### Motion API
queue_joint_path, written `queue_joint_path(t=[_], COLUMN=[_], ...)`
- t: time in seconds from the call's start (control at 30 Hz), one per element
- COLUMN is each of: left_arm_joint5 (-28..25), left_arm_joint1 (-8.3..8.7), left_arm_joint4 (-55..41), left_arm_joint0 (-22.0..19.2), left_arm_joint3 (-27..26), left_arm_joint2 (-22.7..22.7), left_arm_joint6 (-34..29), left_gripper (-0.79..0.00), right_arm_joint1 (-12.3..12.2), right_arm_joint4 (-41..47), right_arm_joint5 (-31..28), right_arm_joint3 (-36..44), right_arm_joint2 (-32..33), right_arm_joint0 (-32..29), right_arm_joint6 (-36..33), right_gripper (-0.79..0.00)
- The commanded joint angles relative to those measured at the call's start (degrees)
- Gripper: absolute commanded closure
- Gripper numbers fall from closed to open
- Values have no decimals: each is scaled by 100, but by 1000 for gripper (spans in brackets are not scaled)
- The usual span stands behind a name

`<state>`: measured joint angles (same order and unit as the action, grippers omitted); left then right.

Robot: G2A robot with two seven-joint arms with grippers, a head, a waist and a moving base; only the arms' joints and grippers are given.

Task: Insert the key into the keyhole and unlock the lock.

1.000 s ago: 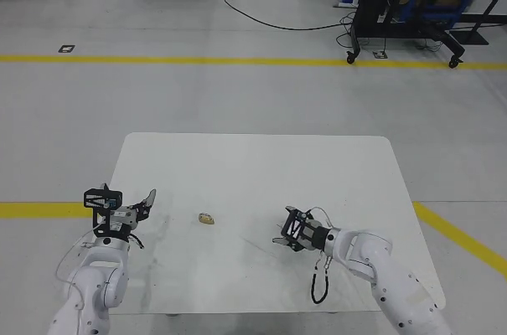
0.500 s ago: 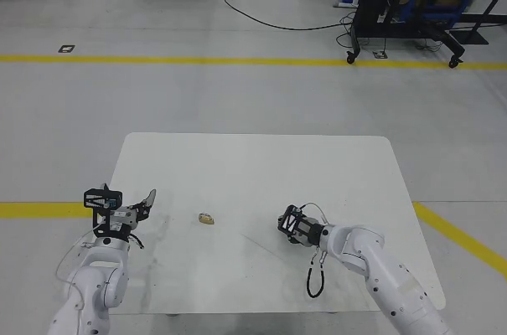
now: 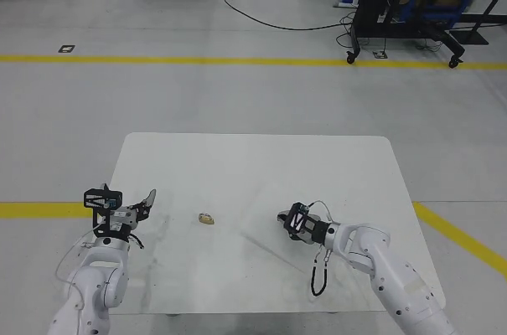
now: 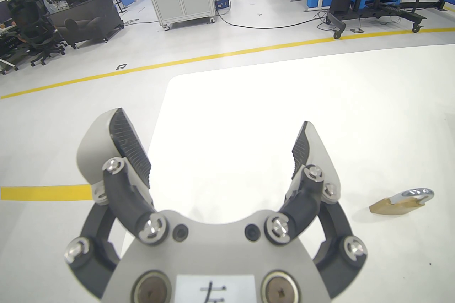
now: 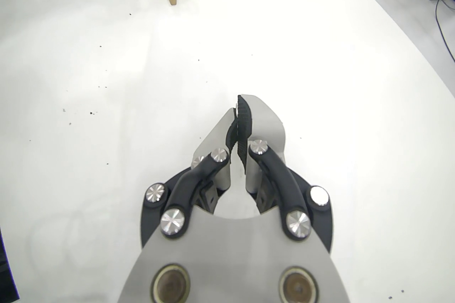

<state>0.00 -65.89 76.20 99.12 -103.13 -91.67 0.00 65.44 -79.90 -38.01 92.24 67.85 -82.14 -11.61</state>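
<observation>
The brass lock (image 3: 206,219) stands on its edge on the white table (image 3: 261,167), apart from both grippers. The left gripper (image 3: 129,201) is positioned to the left of the lock, at the table's edge, level above the surface, jaws spread wide with nothing between the ribbed pads (image 4: 128,144). The right gripper (image 3: 284,220) is positioned to the right of the lock, low over the table and aimed toward it, pads pressed together; whether a key is clamped between them cannot be determined. The right forearm extends back from the lock toward the table's near right corner
</observation>
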Motion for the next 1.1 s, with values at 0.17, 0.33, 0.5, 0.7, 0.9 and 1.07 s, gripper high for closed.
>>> queue_joint_path(t=[0.17, 0.33, 0.5, 0.7, 0.9, 1.07], left_arm_joint5=[0, -319, -1560, -2423, -2994, -3015], left_arm_joint1=[0, 8, 16, -7, -47, -94], left_arm_joint4=[0, 222, -230, 125, 591, 1148], left_arm_joint0=[0, -203, -839, -1677, -2198, -2501], left_arm_joint3=[0, -470, -587, -297, 11, 201], left_arm_joint2=[0, 144, 580, 1410, 2117, 2610], left_arm_joint6=[0, -114, -626, -1441, -1687, -1818], left_gripper=[-785, -785, -785, -785, -785, -785], right_arm_joint1=[0, 17, 21, 28, 36, 55], right_arm_joint4=[3, -118, -432, -518, -543, -569], right_arm_joint5=[2, 305, 602, 699, 777, 778], right_arm_joint3=[-1, -41, -237, -624, -804, -901], right_arm_joint2=[1, -66, -109, -162, -195, -281], right_arm_joint0=[-1, -3, -25, -9, 53, 186], right_arm_joint6=[1, 381, 1390, 2060, 2389, 2512], right_gripper=[0, 0, 0, 0, 0, 0])
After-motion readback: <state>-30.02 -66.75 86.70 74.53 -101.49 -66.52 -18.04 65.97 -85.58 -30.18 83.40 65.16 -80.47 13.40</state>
